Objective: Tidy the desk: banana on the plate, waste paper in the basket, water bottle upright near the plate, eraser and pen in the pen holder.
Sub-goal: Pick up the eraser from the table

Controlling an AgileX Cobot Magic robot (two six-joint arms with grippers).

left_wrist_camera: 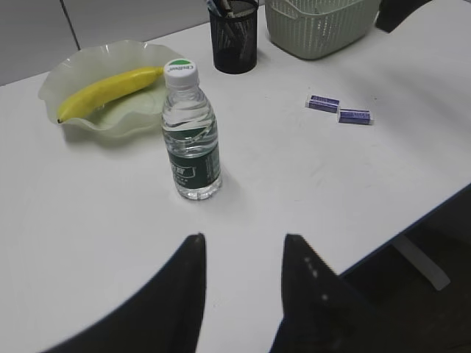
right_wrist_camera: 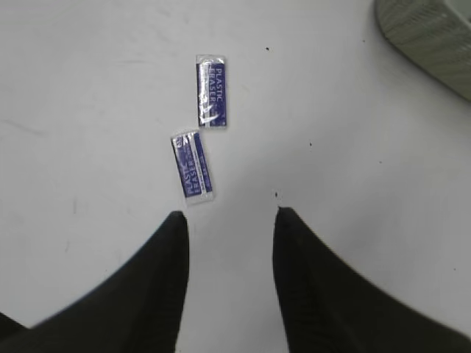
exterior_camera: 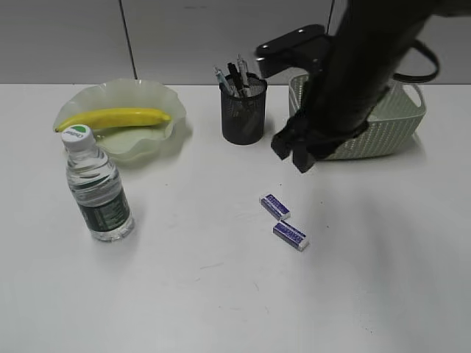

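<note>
R gripper (right_wrist_camera: pixel 229 220): fingers apart, empty, above desk (exterior_camera: pixel 221 294) nr 2 erasers (exterior_camera: pixel 274 207)
L gripper (left_wrist_camera: pixel 243 250): apart, empty
Banana (exterior_camera: pixel 114 118): on plate (exterior_camera: pixel 165 95)
Bottle (exterior_camera: pixel 97 187): upright

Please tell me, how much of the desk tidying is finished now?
Done: banana on the plate, water bottle upright beside it, pens in the pen holder. In hand: nothing; right gripper open above the desk near the two erasers. Left: the erasers. Waste paper not visible.

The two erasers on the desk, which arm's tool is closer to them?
Right. The right tool hangs open well above the desk near the erasers; the left tool sits open farther away, on the near side of the water bottle.
</note>
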